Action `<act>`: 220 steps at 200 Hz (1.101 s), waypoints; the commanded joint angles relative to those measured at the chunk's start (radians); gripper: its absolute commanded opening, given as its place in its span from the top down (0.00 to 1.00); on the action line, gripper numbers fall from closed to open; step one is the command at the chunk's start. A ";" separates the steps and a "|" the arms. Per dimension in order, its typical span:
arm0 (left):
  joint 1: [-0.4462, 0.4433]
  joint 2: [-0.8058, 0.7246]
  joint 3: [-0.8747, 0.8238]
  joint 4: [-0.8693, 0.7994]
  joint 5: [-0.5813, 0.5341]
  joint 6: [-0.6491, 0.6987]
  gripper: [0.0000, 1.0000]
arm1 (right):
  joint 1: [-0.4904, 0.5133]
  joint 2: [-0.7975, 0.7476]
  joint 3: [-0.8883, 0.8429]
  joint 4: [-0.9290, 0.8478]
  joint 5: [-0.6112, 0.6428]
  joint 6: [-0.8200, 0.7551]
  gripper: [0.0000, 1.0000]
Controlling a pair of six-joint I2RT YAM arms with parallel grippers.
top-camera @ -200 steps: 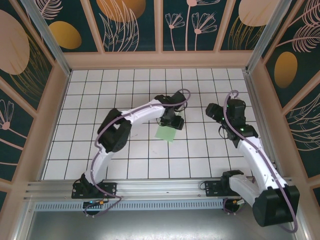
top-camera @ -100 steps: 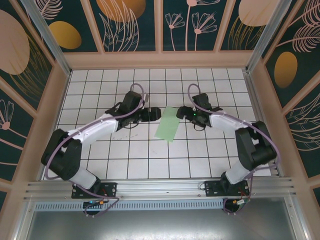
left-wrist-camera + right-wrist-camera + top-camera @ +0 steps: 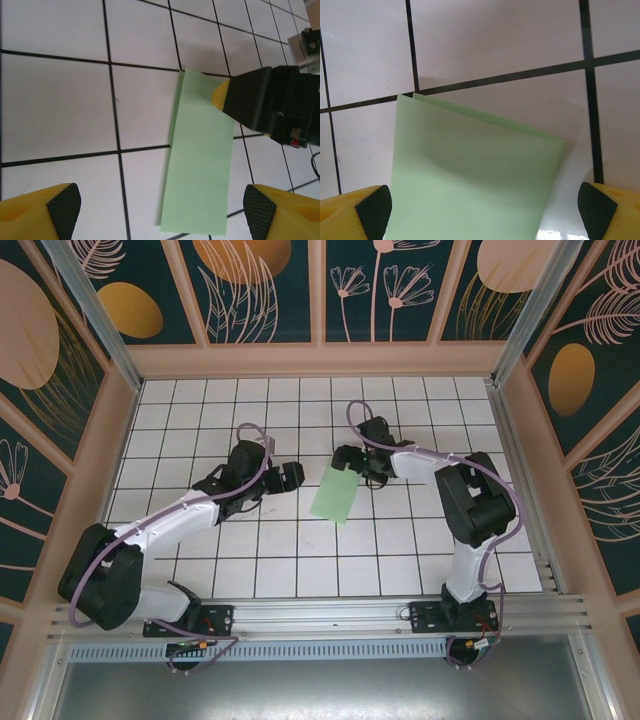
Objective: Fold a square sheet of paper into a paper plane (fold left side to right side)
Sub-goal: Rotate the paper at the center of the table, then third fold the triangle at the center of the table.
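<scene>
White tiled tabletop [image 3: 270,570], black grid lines, with a thin pale-green sheet of paper [image 3: 337,497] folded into a smooth, narrow rectangle.
Left gripper [image 3: 291,475] gapes wide near its left edge; right gripper [image 3: 342,456], jaws spread too, sits over its far end.

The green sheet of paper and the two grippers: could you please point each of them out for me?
sheet of paper [image 3: 336,498]: top view, middle of its folded face.
left gripper [image 3: 290,474]: top view, between its fingertips.
right gripper [image 3: 342,461]: top view, between its fingertips.
</scene>
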 commanded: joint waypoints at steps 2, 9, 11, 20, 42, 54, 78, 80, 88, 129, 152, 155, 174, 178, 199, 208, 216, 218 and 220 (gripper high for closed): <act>0.006 -0.041 -0.021 -0.011 -0.078 0.007 0.14 | 0.036 0.040 0.071 0.013 -0.032 -0.012 0.02; 0.006 -0.046 -0.024 -0.013 -0.083 0.007 0.14 | 0.044 0.051 0.089 0.012 -0.037 -0.022 0.02; 0.006 -0.049 -0.025 -0.013 -0.083 0.009 0.14 | 0.045 0.052 0.092 0.011 -0.037 -0.022 0.02; 0.005 -0.052 -0.026 -0.016 -0.085 0.010 0.14 | 0.049 0.068 0.119 0.010 -0.049 -0.037 0.02; 0.005 -0.055 -0.032 -0.017 -0.089 0.010 0.14 | 0.072 0.108 0.179 0.000 -0.071 -0.061 0.02; 0.005 -0.053 -0.035 -0.016 -0.089 0.006 0.14 | 0.073 0.123 0.203 -0.022 -0.069 -0.066 0.02; 0.005 -0.053 -0.046 -0.009 -0.070 -0.004 0.14 | 0.067 0.097 0.183 -0.042 -0.025 -0.075 0.02; 0.005 -0.052 -0.047 -0.006 -0.067 -0.005 0.14 | 0.065 0.093 0.181 -0.043 -0.022 -0.076 0.02; 0.005 -0.052 -0.053 0.007 -0.047 -0.012 0.14 | 0.060 0.073 0.171 -0.047 -0.012 -0.084 0.02; 0.005 -0.005 -0.087 0.129 0.122 -0.075 0.16 | 0.012 -0.027 0.110 -0.020 -0.049 -0.132 0.29; 0.006 0.048 -0.100 0.198 0.202 -0.109 0.17 | -0.006 -0.020 0.076 0.035 -0.150 -0.121 0.54; 0.005 0.058 -0.100 0.205 0.211 -0.112 0.17 | -0.006 -0.015 0.077 0.036 -0.153 -0.121 0.56; 0.005 0.122 -0.087 0.228 0.266 -0.123 0.20 | -0.005 0.030 0.096 0.034 -0.164 -0.123 0.73; 0.005 0.133 -0.083 0.230 0.274 -0.125 0.21 | -0.007 0.039 0.099 0.035 -0.160 -0.123 0.76; 0.004 0.169 -0.084 0.263 0.286 -0.142 0.23 | -0.009 0.082 0.122 0.020 -0.132 -0.142 0.87; 0.005 0.176 -0.090 0.280 0.288 -0.151 0.23 | -0.011 0.101 0.136 0.008 -0.130 -0.151 0.89; 0.004 0.187 -0.089 0.289 0.296 -0.155 0.23 | -0.012 0.113 0.143 0.003 -0.133 -0.155 0.89; 0.005 0.191 -0.089 0.291 0.299 -0.155 0.23 | -0.012 0.115 0.143 0.003 -0.134 -0.155 0.89; 0.005 0.193 -0.089 0.294 0.301 -0.156 0.23 | -0.012 0.117 0.143 0.002 -0.135 -0.154 0.89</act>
